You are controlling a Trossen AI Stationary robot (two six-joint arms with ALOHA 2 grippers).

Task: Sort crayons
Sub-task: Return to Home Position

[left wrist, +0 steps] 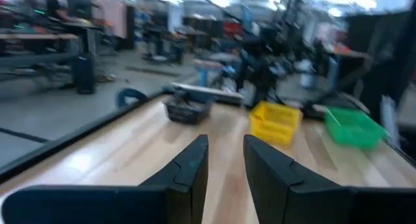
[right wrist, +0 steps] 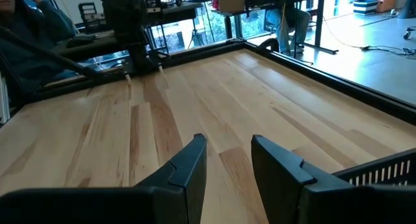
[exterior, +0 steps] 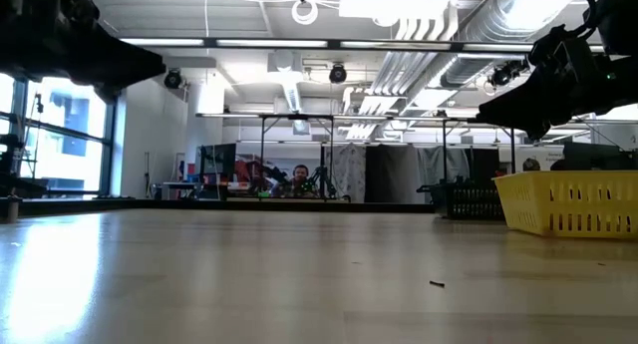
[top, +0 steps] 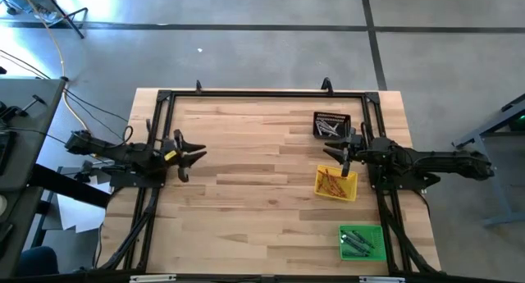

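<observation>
You've got both arms hanging clear of the trays, so keep your eye on the right side. Your right gripper (right wrist: pixel 228 139) sits right of centre in the overhead shot, between the black tray (top: pixel 331 116) above it and the yellow tray (top: pixel 351 191) below. Its fingers are parted by a modest gap and carry nothing. Your left gripper (left wrist: pixel 225 141) is moving at the left-middle of the overhead, likewise slightly parted and empty. The crayons are binned by colour: orange-red ones (top: pixel 330 181) in the yellow tray, grey ones (top: pixel 330 129) in the black, and dark green ones (top: pixel 356 240) in the green tray (top: pixel 380 248) at the lower right. The danger, as I judge it, is the pull-back on the right. Those trays look like light plastic with lattice walls, sitting free on the smooth, faintly glossy planks of the table (top: pixel 246 201). A finger or wrist clipping a rim could skid a tray or tip it, and thin round waxy sticks would roll away across the boards. Lift before you swing. One more thing: a tiny dark fleck (exterior: pixel 437 282) lies on the wood at the lower right of the table-level shot, too small to tell whether it's a crayon chip or plain debris.
</observation>
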